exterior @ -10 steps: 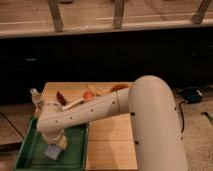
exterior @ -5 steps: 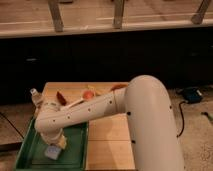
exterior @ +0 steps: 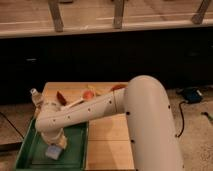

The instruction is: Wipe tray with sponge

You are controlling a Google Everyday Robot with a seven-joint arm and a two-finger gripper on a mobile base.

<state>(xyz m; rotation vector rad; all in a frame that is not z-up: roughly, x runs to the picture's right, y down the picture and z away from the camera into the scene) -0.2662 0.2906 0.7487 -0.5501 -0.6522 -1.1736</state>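
Note:
The green tray (exterior: 75, 150) lies at the front left of the wooden table. The blue-grey sponge (exterior: 52, 152) is held in my gripper over the tray floor near its middle. My white arm (exterior: 100, 112) reaches from the right across the table and bends down over the tray. My gripper (exterior: 56, 142) points down onto the sponge, closed on it; the fingers hide only its back edge.
A wooden table (exterior: 107, 135) carries the tray. Behind the arm lie a white-handled brush (exterior: 75, 103), a red piece (exterior: 61, 97), an orange round thing (exterior: 88, 94) and a small bottle (exterior: 35, 96) at the left edge. A dark counter wall runs behind.
The arm's elbow end over the tray has shifted slightly; the sponge stays in the gripper at nearly the same spot over the tray.

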